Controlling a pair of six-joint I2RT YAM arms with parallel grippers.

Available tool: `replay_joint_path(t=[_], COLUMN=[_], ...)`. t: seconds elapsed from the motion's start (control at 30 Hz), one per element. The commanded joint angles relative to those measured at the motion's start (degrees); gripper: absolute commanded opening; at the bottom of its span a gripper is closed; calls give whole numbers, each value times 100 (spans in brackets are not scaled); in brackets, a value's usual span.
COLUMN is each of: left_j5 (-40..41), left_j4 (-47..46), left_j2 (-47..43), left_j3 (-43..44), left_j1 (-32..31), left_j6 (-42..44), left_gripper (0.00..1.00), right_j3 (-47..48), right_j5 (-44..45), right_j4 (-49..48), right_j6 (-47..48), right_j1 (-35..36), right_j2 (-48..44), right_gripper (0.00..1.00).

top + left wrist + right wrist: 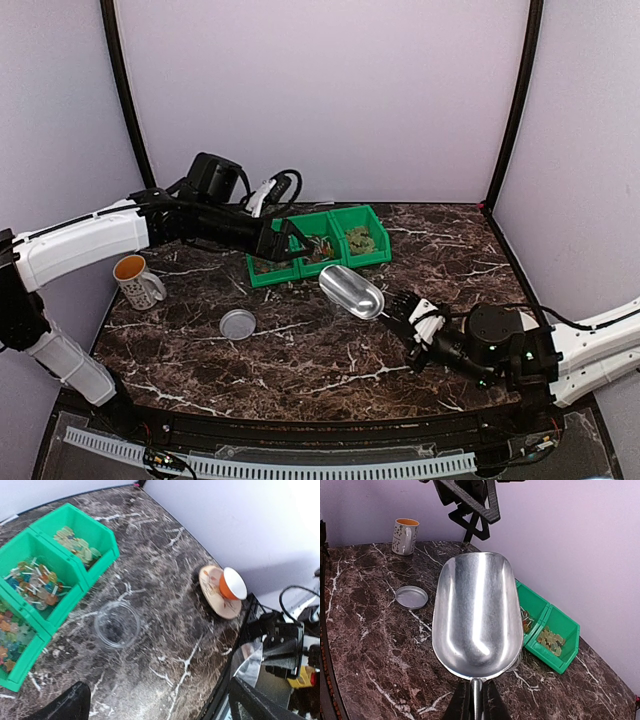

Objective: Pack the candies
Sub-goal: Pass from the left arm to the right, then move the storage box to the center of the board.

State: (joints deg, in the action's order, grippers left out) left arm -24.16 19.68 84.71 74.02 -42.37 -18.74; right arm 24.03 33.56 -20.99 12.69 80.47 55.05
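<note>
Candies (35, 582): mixed colours, lying in three compartments of green bins (275, 274) at the table's rear.
Cup (117, 625): clear, just beside the bins.
Left gripper (292, 240): over the bins, fingers (65, 707) wide apart.
Right gripper (400, 315): clamped on the handle of the scoop (352, 291), near the bins.
Lid (238, 324), mug (137, 280): table's left.

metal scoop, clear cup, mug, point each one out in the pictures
metal scoop (475, 605): right wrist view, centre of its bowl.
clear cup (116, 626): left wrist view, its bare bottom.
mug (143, 288): top external view, its outer side wall.
</note>
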Motion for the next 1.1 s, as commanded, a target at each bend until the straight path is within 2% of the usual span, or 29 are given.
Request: replay_joint_path(t=[0.0,0.07,0.13,0.23,0.53,0.77,1.07], left_j5=[545,591,636,664,819,1234,871], left_j4=[653,827,1012,1202,1526,1304,934], left_j2=[126,351,609,1041,2489,3233,3755], left_j3=[622,953,1312,1818,2879,3089,3270], left_j1=[481,666,962,1230,1985,2356,2646], left_j6=[224,284,385,593,1459,2346,2464], left_gripper=[99,99,99,99,99,95,89], right_j3=[72,91,113,131,165,125,278], right_j5=[155,155,206,429,836,858,727], right_j4=[31,152,212,325,793,845,933], right_j6=[-404,-404,-888,-1135,-1533,-1617,-1702], right_j1=[-209,-336,-412,-473,-531,-536,-536], right_j2=[-174,-196,-196,-189,-224,-355,-129], right_gripper=[0,0,0,0,0,0,0])
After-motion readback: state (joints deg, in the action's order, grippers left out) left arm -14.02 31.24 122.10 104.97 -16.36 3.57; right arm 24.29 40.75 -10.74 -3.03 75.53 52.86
